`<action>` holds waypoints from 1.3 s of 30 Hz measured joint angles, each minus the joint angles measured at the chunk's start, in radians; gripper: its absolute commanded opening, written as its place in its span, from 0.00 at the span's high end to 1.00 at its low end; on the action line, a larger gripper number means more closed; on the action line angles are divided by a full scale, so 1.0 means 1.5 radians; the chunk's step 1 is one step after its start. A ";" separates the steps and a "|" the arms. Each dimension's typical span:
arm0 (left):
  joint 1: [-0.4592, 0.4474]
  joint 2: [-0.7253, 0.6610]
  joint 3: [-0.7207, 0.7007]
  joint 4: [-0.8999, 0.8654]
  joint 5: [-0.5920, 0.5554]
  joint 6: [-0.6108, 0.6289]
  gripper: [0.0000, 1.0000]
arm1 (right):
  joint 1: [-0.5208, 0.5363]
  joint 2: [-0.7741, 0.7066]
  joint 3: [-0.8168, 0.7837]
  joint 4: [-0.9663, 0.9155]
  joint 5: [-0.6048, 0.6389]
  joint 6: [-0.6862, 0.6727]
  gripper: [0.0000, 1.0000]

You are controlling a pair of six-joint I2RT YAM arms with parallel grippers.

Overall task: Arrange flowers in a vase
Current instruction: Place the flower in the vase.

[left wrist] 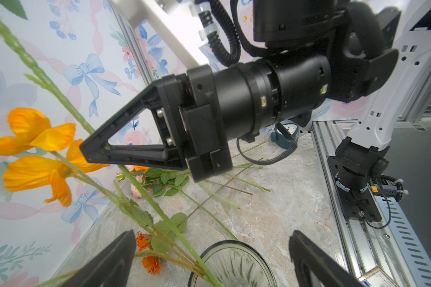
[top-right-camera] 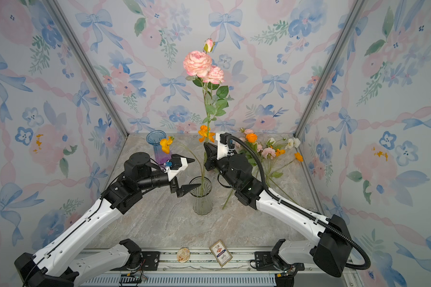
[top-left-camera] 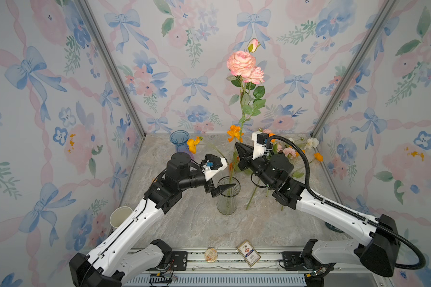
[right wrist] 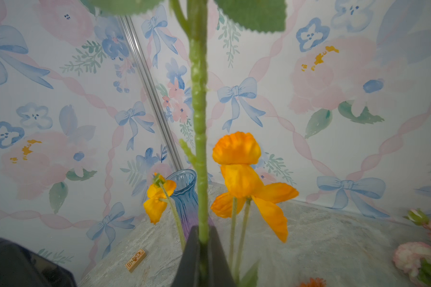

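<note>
Right claw (top-left-camera: 236, 147) clamped on the pink rose (top-left-camera: 241, 63) stem, above the clear vase (top-left-camera: 224, 206); stem foot inside the rim. Left claw (top-right-camera: 196, 172) apart at the rim, gripping nothing. Advice: lower until the stem seats, then release slowly, since the tall bloom may tip. Clear vase also holds orange poppies (top-left-camera: 235, 133). Blue vase (top-left-camera: 179, 140) behind it: nothing seen inside.
</note>
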 measured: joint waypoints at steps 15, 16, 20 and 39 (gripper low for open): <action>0.043 -0.036 -0.011 0.000 -0.001 -0.003 0.02 | 0.078 0.031 -0.112 0.088 -0.037 -0.021 0.94; 0.043 -0.044 -0.017 0.000 -0.001 -0.008 0.02 | 0.078 0.031 -0.111 0.084 -0.038 -0.025 0.93; 0.042 -0.090 -0.050 0.000 -0.012 -0.032 0.02 | 0.078 0.032 -0.098 0.030 -0.053 -0.052 0.92; 0.042 -0.159 -0.159 0.000 -0.027 -0.078 0.02 | 0.079 0.079 -0.027 -0.157 -0.110 -0.128 0.58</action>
